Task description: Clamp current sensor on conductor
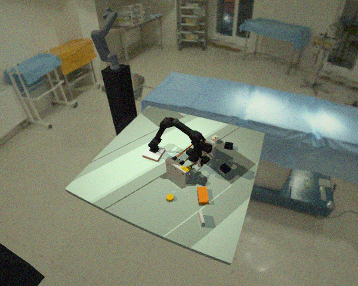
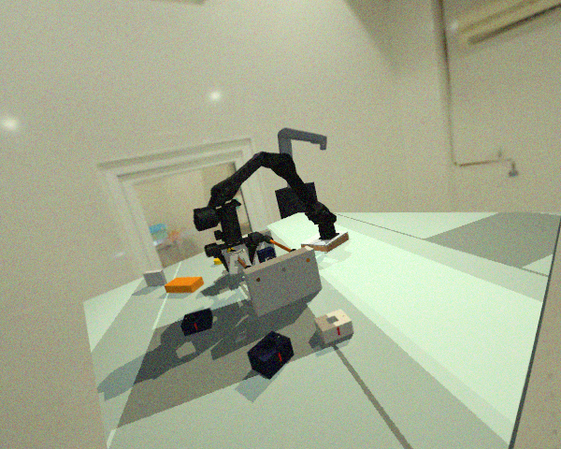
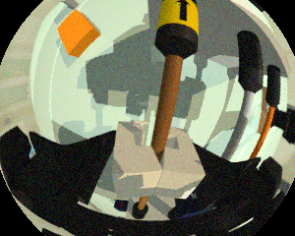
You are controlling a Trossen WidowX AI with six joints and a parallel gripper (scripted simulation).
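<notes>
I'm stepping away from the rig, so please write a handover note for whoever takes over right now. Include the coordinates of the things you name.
Gripper (image 1: 198, 158) (image 2: 234, 244) (image 3: 151, 140): shut on the pale beige split-core sensor (image 3: 138, 164).
Placement: the copper-coloured conductor (image 2: 242, 262) (image 3: 167, 98) with the yellow, arrow-marked sleeve (image 3: 178, 16) runs between the sensor's halves.
Done: sensor brought to that conductor.
Left: confirm the latch, then let go. Neither the latch nor the sensor's own arrow can be made out; check both before release.
</notes>
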